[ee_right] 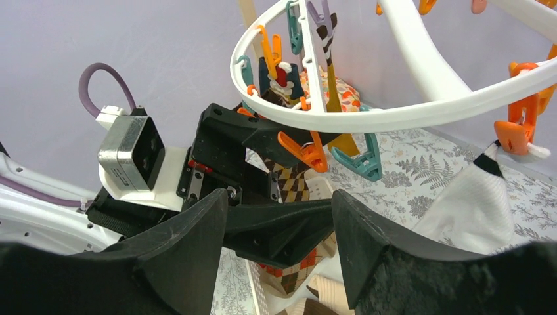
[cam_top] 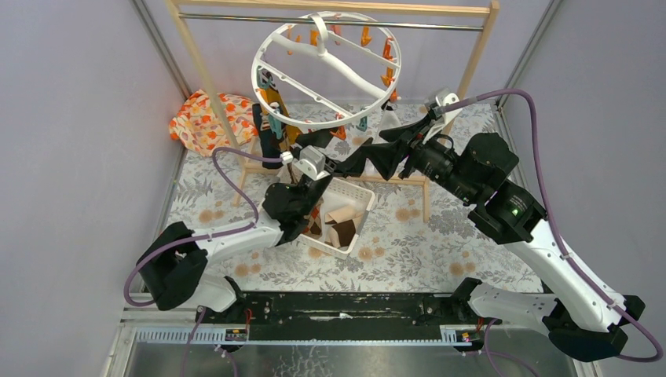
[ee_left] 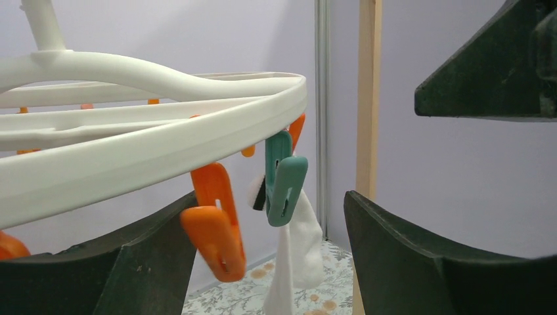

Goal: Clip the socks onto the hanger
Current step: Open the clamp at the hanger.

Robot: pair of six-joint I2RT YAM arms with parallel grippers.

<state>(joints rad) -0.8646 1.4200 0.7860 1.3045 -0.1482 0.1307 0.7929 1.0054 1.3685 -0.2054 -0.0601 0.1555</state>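
The white ring hanger (cam_top: 255,75) hangs from the rail, with orange and teal clips under its rim; it also shows in the left wrist view (ee_left: 131,157) and the right wrist view (ee_right: 341,118). My left gripper (cam_top: 339,147) is open just under the rim (ee_left: 269,197), with an orange clip (ee_left: 210,223) between its jaws beside the left finger. An orange clip (ee_left: 286,184) farther along the rim holds a white sock (ee_left: 295,256). My right gripper (cam_top: 393,147) is open (ee_right: 279,197), facing the left gripper's fingers.
A white slotted basket (cam_top: 363,196) under the grippers holds beige, brown and argyle socks (cam_top: 342,224). Dark and mustard socks (cam_top: 275,129) hang on the ring's left side. The wooden rail frame (cam_top: 203,71) stands behind, with an orange-flowered cloth bundle (cam_top: 204,118) at the back left.
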